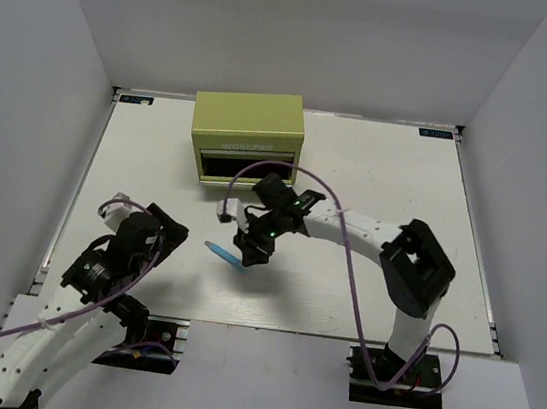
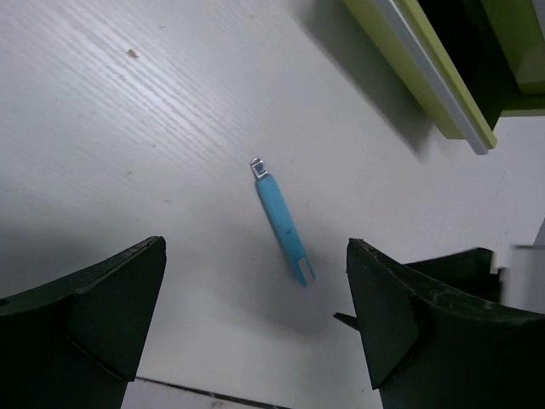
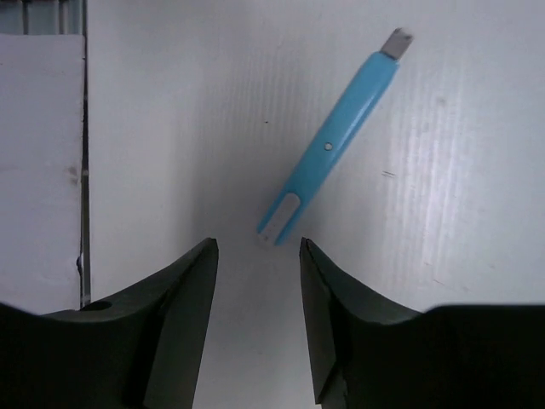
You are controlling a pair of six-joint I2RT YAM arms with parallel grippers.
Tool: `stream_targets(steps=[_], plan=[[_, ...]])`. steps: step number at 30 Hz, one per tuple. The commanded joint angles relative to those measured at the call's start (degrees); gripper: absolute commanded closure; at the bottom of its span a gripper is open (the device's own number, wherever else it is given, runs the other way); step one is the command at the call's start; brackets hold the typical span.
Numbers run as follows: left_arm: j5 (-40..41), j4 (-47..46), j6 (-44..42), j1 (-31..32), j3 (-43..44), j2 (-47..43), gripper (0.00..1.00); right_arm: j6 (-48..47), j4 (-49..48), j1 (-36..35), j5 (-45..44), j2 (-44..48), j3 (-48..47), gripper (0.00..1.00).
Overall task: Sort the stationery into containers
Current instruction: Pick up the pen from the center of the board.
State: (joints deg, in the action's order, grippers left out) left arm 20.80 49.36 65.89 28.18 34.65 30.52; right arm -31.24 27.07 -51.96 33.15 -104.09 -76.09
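A thin bright-blue utility knife lies flat on the white table, in front of the olive tool chest (image 1: pixel 248 133). My right gripper (image 1: pixel 249 254) hangs just right of the knife, pointing down. In the right wrist view its jaws (image 3: pixel 258 245) stand open with nothing between them, and the forked end of the knife (image 3: pixel 332 145) lies just beyond the fingertips. My left gripper (image 2: pixel 255 249) is open wide and empty, with the knife (image 2: pixel 281 220) on the table ahead of it. In the top view the left gripper (image 1: pixel 171 233) sits left of the knife.
The chest (image 2: pixel 426 77) fills the upper right of the left wrist view, a drawer edge jutting out with a dark space behind. The right arm's cable (image 1: pixel 346 265) loops over the table. The table's near edge (image 3: pixel 83 170) runs well clear of the right gripper.
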Motion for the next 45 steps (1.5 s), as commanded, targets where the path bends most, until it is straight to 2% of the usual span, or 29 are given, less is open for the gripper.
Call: stream_targets(steps=[1,6,14,23,26,29,33,34,37,40,45], plan=[[3.72,9.79,4.42,0.20,1.03,-4.83,0.04,7.85,-3.24,-4.53,-6.41,-2.95,-2.22,0.50],[4.25,11.10,4.42,0.20,2.34,-8.81,0.04,12.61,-4.39,-7.88,-14.66,-7.08,-4.49,0.44],[4.25,13.74,4.42,0.20,4.11,-9.34,0.03,17.71,-6.94,-10.88,-25.31,-11.57,-5.38,0.43],[4.25,12.69,4.42,0.20,3.58,-8.29,0.03,18.24,-8.35,-10.96,-27.52,-12.89,-3.10,0.43],[3.72,12.16,4.42,0.20,3.58,-8.29,0.03,17.36,-9.40,-10.79,-27.43,-11.40,-2.22,0.46],[3.20,11.63,4.42,0.20,2.96,-8.29,0.03,16.39,-9.40,-10.70,-27.70,-12.18,-2.04,0.52],[2.67,10.49,4.42,0.20,2.44,-8.29,0.03,15.69,-9.05,-10.35,-27.00,-12.80,-0.73,0.71],[2.67,10.49,4.42,0.20,2.44,-8.29,0.03,15.25,-9.05,-10.35,-26.65,-12.54,-0.55,0.81],[2.06,10.49,3.90,0.20,1.91,-8.29,0.03,13.41,-8.79,-9.56,-25.15,-10.61,0.25,0.94],[1.53,9.43,3.90,0.20,1.38,-8.29,0.03,9.46,-7.91,-8.07,-25.15,-7.10,-1.24,1.00],[1.00,6.98,2.76,0.20,0.24,-8.29,0.03,-1.15,-6.77,-3.86,-29.80,-2.87,-9.76,1.00]])
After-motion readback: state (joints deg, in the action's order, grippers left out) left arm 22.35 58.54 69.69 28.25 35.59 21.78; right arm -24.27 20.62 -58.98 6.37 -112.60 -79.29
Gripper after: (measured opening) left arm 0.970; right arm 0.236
